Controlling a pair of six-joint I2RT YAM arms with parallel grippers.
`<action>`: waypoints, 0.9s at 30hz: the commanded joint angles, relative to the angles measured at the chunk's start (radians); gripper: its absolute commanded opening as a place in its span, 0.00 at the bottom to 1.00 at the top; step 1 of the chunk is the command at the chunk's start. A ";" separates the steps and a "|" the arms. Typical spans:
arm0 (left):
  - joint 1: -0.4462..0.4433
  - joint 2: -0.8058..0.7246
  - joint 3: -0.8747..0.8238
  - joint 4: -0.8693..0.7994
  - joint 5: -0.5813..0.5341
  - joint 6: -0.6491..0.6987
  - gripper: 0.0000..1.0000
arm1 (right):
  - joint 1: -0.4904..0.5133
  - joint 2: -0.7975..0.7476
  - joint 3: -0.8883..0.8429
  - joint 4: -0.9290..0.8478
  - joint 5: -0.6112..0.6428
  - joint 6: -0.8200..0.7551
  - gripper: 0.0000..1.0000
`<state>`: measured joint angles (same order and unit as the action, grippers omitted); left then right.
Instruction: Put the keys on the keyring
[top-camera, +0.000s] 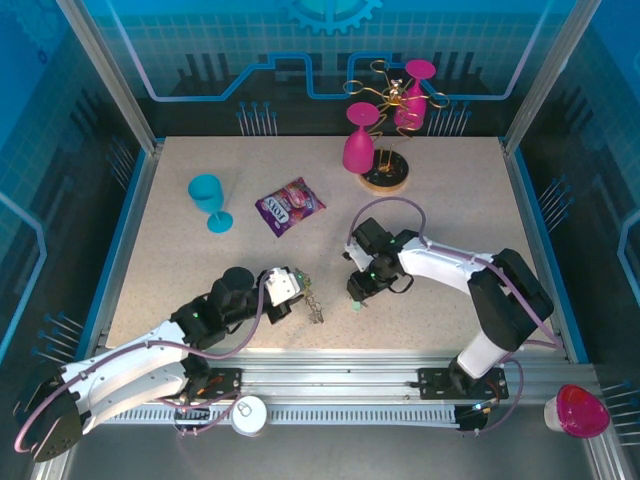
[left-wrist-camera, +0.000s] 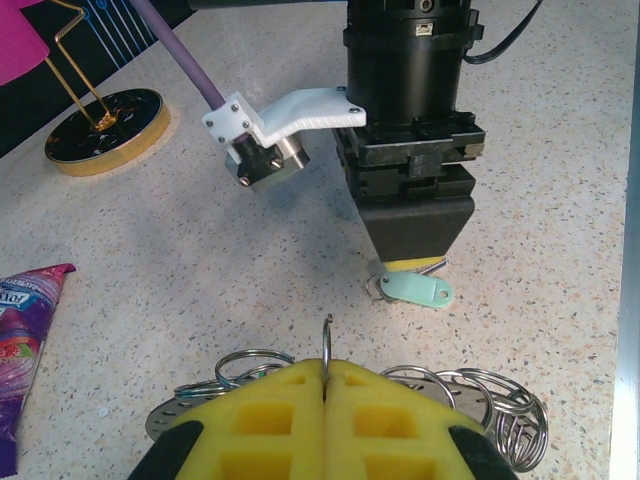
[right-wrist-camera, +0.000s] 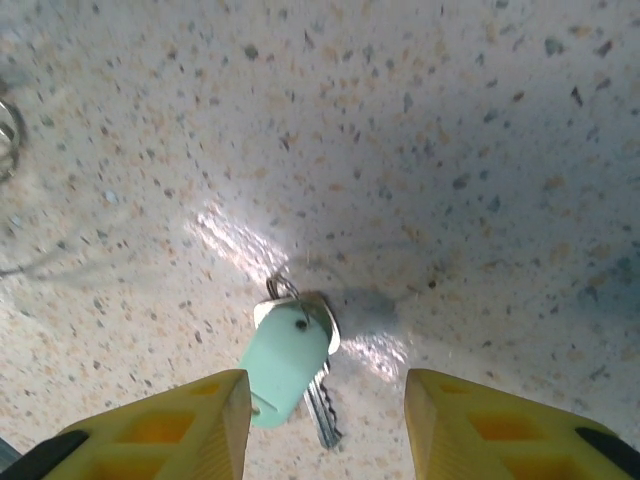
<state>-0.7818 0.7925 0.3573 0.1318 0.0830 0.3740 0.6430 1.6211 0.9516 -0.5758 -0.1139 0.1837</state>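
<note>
The keyring (left-wrist-camera: 505, 418), a flat metal ring fringed with wire loops, hangs in the air from my left gripper (left-wrist-camera: 326, 385). That gripper's yellow fingers are shut on one loop (left-wrist-camera: 327, 340), which stands upright between them. The keys (right-wrist-camera: 290, 368), carrying a pale green tag and a short metal blade, lie flat on the table. My right gripper (right-wrist-camera: 328, 425) hangs open just above them, a finger on either side, the left finger close to the tag. From above, the left gripper (top-camera: 300, 293) and right gripper (top-camera: 358, 296) face each other, with the keyring (top-camera: 357, 307) between them.
A purple snack packet (top-camera: 290, 205) and a blue cup (top-camera: 208, 200) sit further back. The glass rack on its round wooden base (top-camera: 386, 178), holding pink glasses, stands at the back. The table's front edge runs just in front of both grippers.
</note>
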 joint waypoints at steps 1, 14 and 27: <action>-0.005 -0.007 0.006 0.027 0.011 0.006 0.00 | -0.023 0.004 -0.019 0.074 -0.081 0.017 0.45; -0.005 0.000 0.008 0.028 0.012 0.008 0.00 | -0.034 0.074 -0.019 0.102 -0.123 0.007 0.34; -0.005 0.005 0.013 0.023 0.011 0.011 0.00 | -0.032 0.098 -0.005 0.077 -0.152 -0.016 0.24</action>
<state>-0.7822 0.7967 0.3573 0.1329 0.0830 0.3740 0.6201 1.6989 0.9428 -0.4805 -0.2317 0.1802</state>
